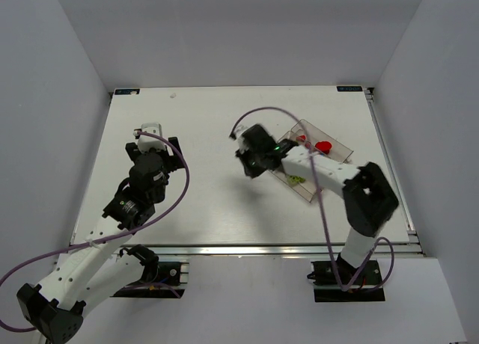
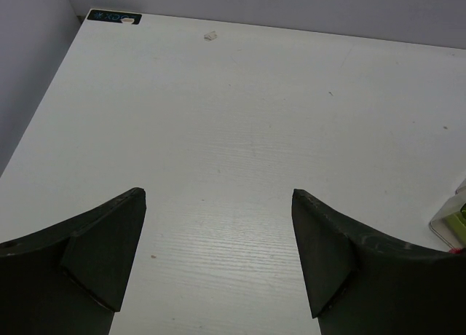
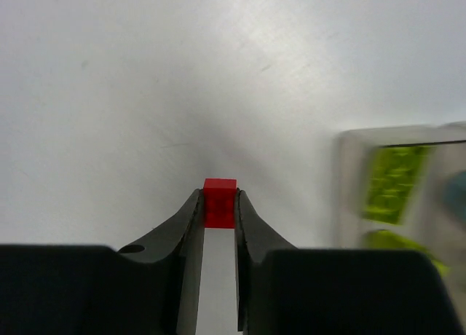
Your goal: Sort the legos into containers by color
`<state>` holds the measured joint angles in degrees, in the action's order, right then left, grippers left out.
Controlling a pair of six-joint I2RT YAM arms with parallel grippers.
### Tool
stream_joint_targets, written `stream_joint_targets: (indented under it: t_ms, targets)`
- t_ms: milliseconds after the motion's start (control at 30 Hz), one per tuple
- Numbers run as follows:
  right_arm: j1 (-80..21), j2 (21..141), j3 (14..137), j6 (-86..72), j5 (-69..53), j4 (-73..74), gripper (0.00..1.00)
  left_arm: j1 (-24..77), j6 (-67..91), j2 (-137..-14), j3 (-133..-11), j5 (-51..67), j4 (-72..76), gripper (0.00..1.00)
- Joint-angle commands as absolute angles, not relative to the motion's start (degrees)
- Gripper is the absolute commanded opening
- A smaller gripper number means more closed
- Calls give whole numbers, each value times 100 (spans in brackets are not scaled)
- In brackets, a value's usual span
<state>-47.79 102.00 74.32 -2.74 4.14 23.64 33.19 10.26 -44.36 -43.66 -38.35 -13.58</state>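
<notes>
Soft, even overhead light washes the white wood-grain table [image 1: 209,134], casting only a faint shadow under the right arm [image 1: 329,172]. In the right wrist view the small red plastic brick [image 3: 219,202] is sharp, while the clear plastic divided tray [image 3: 348,196] at the right edge smears into blur.

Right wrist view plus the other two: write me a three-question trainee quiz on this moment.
1. True or false: the left gripper is shut.
2. Which colour is the lego pinched in the right gripper? A cyan, B red, C yellow-green.
3. Fill in: in the right wrist view, the legos in the tray are ___.
Key: 1 false, its jaws stand wide apart. 2 B. 3 yellow-green and blue.
</notes>
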Motion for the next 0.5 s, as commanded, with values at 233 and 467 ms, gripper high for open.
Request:
stream_joint_targets:
  t_ms: [233,467]
  targets:
    - [-2550,8243,6996,659,-150,1634,0,3331,958,-4438,-4412,-3595,-1389,91]
    - [-950,8938,7049,642,-237,1872,0,3331,949,-4473,-4412,-3490,-1397,90]
